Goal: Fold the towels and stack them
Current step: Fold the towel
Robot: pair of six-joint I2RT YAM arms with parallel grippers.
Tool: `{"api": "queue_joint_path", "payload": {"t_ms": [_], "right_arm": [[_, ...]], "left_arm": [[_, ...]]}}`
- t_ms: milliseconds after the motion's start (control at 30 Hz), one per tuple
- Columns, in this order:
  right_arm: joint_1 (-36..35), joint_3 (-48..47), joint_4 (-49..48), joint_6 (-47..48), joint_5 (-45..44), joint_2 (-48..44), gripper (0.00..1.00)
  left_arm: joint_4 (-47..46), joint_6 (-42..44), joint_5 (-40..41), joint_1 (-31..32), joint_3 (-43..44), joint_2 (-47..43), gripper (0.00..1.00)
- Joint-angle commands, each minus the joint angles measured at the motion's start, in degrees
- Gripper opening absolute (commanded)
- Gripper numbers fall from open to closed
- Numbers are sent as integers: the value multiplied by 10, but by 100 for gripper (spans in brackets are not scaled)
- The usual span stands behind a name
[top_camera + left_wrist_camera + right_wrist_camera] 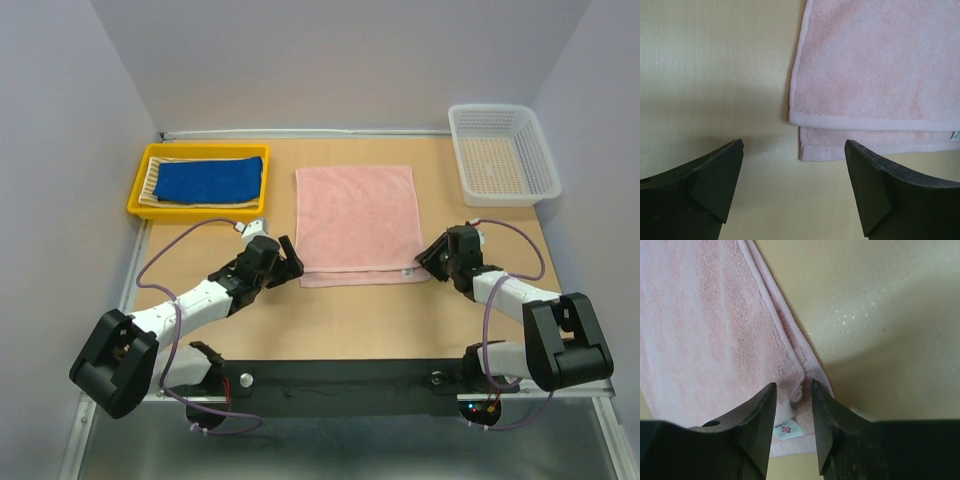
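Note:
The pink towel lies folded on the table's middle, its top layer ending short of the near edge, with a white label at its near right corner. My right gripper sits at that corner, jaws slightly apart, open around a small puckered fold that neither pad presses. My left gripper stands wide open just off the near left corner, holding nothing. The blue towel lies folded on the striped towel in the yellow tray.
A white mesh basket stands at the back right. The yellow tray is at the back left. Bare tabletop runs between the pink towel and the arm bases. Walls close in the left, right and back.

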State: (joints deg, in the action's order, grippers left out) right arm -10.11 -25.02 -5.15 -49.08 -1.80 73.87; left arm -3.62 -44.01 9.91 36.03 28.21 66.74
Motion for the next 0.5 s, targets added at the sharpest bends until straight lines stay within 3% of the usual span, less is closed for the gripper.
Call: {"api": "queue_joint_path", "payload": {"t_ms": [0, 300, 467], "right_arm": [[3, 8, -20, 2, -15, -7, 40], [3, -11, -21, 6, -2, -17, 20], [4, -17, -21, 7, 6, -36, 6]], "left_arm": [[-5, -1, 11, 4, 21, 1, 93], [-2, 1, 9, 8, 37, 22, 91], [14, 3, 25, 8, 68, 60, 82]]}}
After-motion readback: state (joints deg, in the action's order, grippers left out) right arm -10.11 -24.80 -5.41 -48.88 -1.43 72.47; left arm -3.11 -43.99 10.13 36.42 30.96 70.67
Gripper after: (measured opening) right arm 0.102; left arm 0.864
